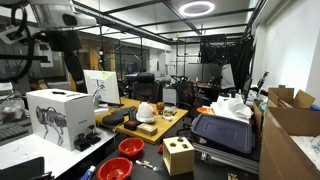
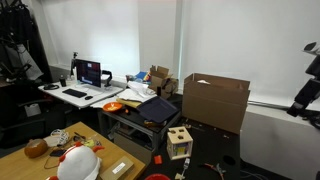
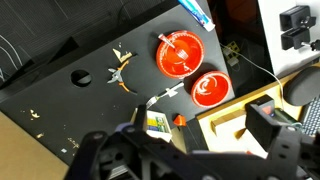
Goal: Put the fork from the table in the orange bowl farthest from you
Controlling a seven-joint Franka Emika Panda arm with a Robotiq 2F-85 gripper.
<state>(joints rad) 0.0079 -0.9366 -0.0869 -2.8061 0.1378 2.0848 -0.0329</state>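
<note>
Exterior view: the arm (image 1: 52, 30) is hanging high over the white box (image 1: 58, 115). The orange bowls (image 1: 130, 147) are sitting low on a dark surface in front of the tabletop (image 1: 165, 125), with a wooden cube (image 1: 180, 157) near them. A fork is showing here. Coming down, the arm is risking a clip on the box.

Exterior view: the cardboard box (image 2: 215, 100) is crowding the side behind the cube. The fork is small but showing.

Wrist view: the end effector (image 3: 185, 145) is blurring the bottom edge, its jaws looking spread wide and gripping nothing. A thin pale utensil, probably the fork (image 3: 165, 95), is lying flat on the dark surface just beside the lower bowl (image 3: 208, 90). The upper bowl (image 3: 180, 52) is looking like the far target.

Risks:
- shoving the lower bowl while closing
- scraping past the flat fork
- dropping it in the wrong bowl

Pliers (image 3: 118, 75) are lying near. Open room is lying left of them.
</note>
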